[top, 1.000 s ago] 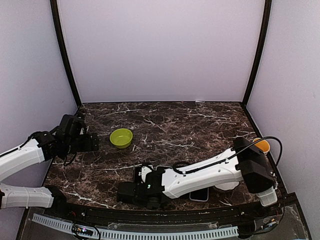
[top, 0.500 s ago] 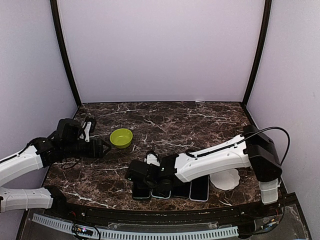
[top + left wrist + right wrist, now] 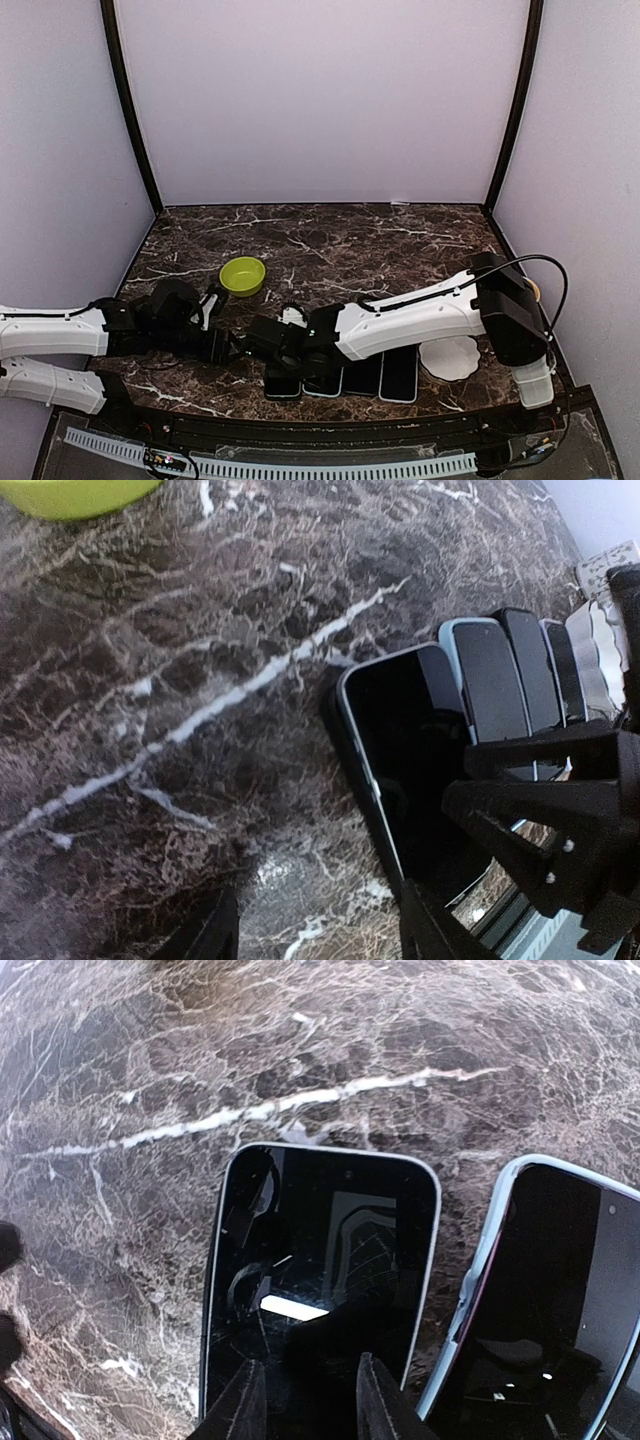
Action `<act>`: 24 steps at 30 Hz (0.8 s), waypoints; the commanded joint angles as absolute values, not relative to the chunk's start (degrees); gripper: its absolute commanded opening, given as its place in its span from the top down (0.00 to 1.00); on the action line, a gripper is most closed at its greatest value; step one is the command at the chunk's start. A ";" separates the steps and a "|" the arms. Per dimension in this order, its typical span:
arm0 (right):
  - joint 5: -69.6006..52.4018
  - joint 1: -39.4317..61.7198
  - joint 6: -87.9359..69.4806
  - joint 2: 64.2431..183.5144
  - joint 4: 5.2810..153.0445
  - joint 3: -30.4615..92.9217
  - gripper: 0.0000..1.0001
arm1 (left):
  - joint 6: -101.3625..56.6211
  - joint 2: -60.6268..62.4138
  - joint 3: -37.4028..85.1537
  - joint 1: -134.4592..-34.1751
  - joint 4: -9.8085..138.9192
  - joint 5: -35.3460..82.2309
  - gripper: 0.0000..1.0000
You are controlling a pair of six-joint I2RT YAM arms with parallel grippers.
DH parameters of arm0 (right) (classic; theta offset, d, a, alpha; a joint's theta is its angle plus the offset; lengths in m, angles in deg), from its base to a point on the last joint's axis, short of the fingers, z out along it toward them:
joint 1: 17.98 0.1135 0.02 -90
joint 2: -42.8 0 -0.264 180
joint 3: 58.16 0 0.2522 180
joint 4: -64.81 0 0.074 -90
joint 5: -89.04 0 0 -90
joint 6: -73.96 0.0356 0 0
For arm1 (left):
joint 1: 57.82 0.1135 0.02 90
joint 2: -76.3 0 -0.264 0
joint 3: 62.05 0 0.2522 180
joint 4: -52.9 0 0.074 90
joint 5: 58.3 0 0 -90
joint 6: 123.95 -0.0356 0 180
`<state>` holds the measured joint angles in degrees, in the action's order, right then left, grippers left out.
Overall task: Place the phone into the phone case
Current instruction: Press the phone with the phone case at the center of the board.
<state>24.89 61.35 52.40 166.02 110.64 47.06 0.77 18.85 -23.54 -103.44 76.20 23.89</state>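
Note:
A black phone (image 3: 320,1250) with a silver rim lies flat at the left end of a row near the table's front edge (image 3: 283,384) (image 3: 405,745). Beside it lies a light blue phone case (image 3: 545,1280) (image 3: 488,675) (image 3: 322,385); its inside is dark and I cannot tell whether it holds anything. My right gripper (image 3: 312,1405) (image 3: 265,352) hovers over the phone's screen, fingers a little apart with nothing between them. My left gripper (image 3: 320,935) (image 3: 228,347) sits low at the phone's left side, open, with its right finger (image 3: 430,930) over the phone's near corner.
Two more dark phones (image 3: 362,375) (image 3: 398,376) continue the row to the right. A white wavy-edged dish (image 3: 450,357) lies beyond them. A green bowl (image 3: 242,275) stands behind the left arm. The two grippers are close together by the leftmost phone.
My left arm swung in from the far left to the phone's side, its jaws narrowing. My right gripper moved back from the front edge to over the leftmost phone and narrowed.

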 commanded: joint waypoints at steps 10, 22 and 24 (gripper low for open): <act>25.65 60.56 51.86 163.47 115.67 46.25 0.44 | 5.49 14.05 -27.98 -109.36 69.48 23.60 0.50; 17.97 60.40 44.85 168.70 107.47 45.88 0.80 | 5.91 7.76 -27.65 -110.74 66.90 23.56 0.55; 17.11 60.47 44.11 169.34 107.41 45.72 0.85 | 5.57 7.21 -27.45 -110.75 66.89 23.60 0.55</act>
<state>21.46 60.47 47.29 165.91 110.16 45.61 5.32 8.49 -27.34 -110.48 67.06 23.74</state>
